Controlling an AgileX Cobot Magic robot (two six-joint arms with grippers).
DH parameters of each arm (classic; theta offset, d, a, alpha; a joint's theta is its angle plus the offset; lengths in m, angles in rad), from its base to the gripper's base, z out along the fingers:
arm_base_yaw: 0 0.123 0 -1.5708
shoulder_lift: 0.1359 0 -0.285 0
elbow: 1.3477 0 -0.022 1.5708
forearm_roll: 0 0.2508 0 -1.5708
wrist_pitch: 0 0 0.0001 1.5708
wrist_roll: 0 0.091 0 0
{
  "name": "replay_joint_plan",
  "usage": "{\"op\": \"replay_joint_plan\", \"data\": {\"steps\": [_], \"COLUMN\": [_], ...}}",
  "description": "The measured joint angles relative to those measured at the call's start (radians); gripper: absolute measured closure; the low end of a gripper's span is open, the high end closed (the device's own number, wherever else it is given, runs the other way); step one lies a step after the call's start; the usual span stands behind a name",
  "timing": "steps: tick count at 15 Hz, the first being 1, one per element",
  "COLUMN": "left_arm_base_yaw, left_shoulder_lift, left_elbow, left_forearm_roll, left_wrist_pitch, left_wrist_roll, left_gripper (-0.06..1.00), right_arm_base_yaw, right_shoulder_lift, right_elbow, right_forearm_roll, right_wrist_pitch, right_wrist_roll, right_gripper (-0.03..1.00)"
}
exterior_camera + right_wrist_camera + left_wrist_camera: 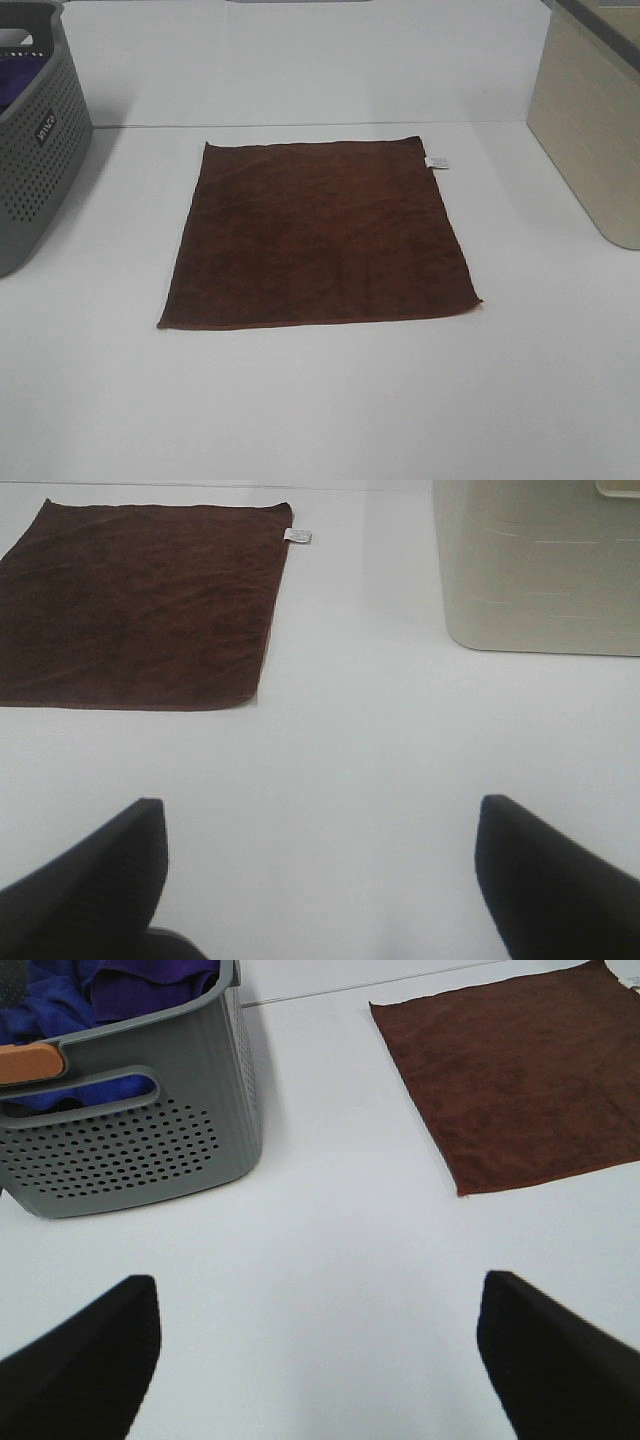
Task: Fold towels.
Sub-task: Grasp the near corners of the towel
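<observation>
Firstly, table (320,420): a white, matte surface is filling most of the exterior high view and carrying every item listed below.

Towel (320,235): one piece, dark brown, roughly square. It is lying spread flat in a single layer at the middle of the table, unfolded, with all four corners showing. Faint creases are running across the nap, and a narrow hem is catching the light along the near edge. The near right corner is poking out slightly past the line of the hem. It is sitting well apart from both containers and from both grippers.

Basket (35,160): grey plastic with perforated walls and a cut-out handle. It is standing upright at the far left of the table. Blue and purple cloth (120,985) is bunching inside it, below the rim.

Bin (590,130): beige, smooth-walled, with rounded corners. It is standing at the far right, partly out of frame.

Left gripper (320,1300): it is hovering over bare table, near the basket and to the left of the towel. Its black fingers (90,1360) are spreading wide, released, with nothing between them.

Right gripper (320,815): it is hovering over bare table between the towel and the bin. Its fingers (545,880) are likewise spreading wide and grasping nothing.

Tag (437,162): small and white. It is sticking out from the towel's far right corner and lying flat on the table.
</observation>
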Motion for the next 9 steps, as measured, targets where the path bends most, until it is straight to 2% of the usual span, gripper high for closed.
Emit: {"op": "replay_joint_plan", "data": {"steps": [9], "left_arm_base_yaw": [0.0], "left_shoulder_lift": [0.0], "left_elbow": [0.0], "left_forearm_roll": [0.0], "left_wrist_pitch": [0.0], "left_wrist_roll": [0.0], "left_gripper": [0.12], "right_arm_base_yaw": [0.0], "right_shoulder_lift": [0.0], "right_elbow": [0.0], "right_forearm_roll": [0.0], "right_wrist_pitch": [0.0], "right_wrist_roll": [0.0], "right_gripper": [0.17]}}
